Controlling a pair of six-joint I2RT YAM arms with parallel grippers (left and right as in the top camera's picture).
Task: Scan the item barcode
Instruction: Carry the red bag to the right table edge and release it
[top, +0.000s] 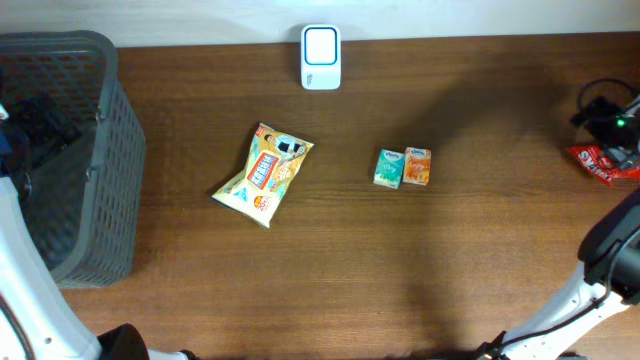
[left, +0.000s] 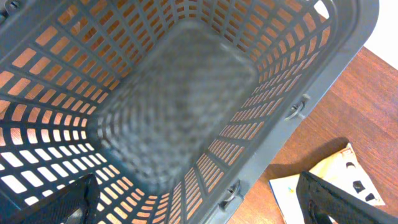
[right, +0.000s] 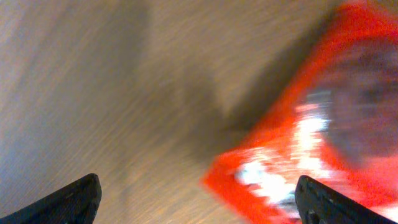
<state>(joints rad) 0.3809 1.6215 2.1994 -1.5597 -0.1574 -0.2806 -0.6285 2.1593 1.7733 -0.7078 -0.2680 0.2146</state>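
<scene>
Red packet (top: 598, 163) lies flat at the right edge of the table (top: 450, 270). From the left: a grey basket (top: 112, 150) with the left gripper (left: 202, 208) over it, fingers spread and empty. Next come a yellow snack bag (top: 263, 173), a white scanner (top: 321, 57) at the far edge, and two small cartons (top: 402, 167) side by side. The right gripper (right: 199, 200) hangs above the packet, fingers wide apart, gripping nothing. The packet looks light, thin, crinkly and probably slippery; pinching one edge seems best.
</scene>
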